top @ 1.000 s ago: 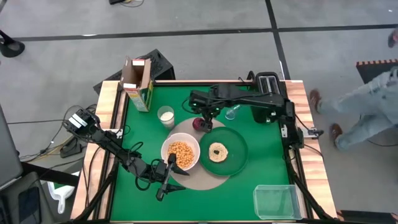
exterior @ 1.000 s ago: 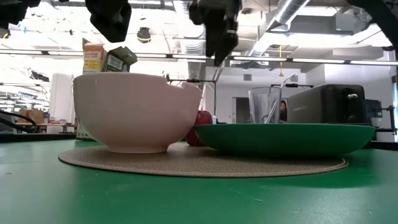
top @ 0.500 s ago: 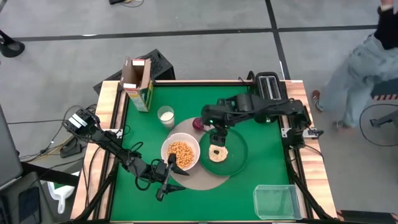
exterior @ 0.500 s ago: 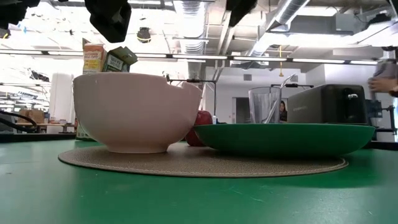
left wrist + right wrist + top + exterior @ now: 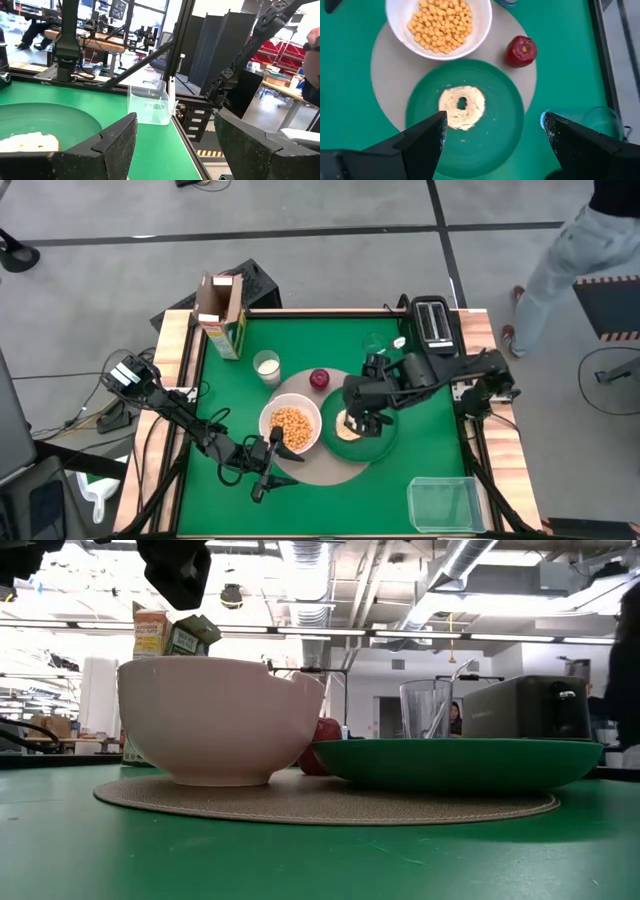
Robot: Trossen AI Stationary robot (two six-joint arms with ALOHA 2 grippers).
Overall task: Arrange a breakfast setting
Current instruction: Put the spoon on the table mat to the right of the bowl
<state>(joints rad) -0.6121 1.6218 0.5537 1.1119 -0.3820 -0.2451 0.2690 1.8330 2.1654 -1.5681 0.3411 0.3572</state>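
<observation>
On the round tan mat at mid-table, a white bowl of golden cereal is set just beside a larger dark-green plate, with a small pale bagel lying on the plate and a small red fruit on the mat's far edge. Over the plate the right gripper is held, fingers spread wide, nothing gripped. At the mat's near-left edge the left gripper is parked, likewise open and empty. A yellow-green cereal box stands open at the far-left corner.

Bright, even overhead light; wrist views perhaps slightly soft
</observation>
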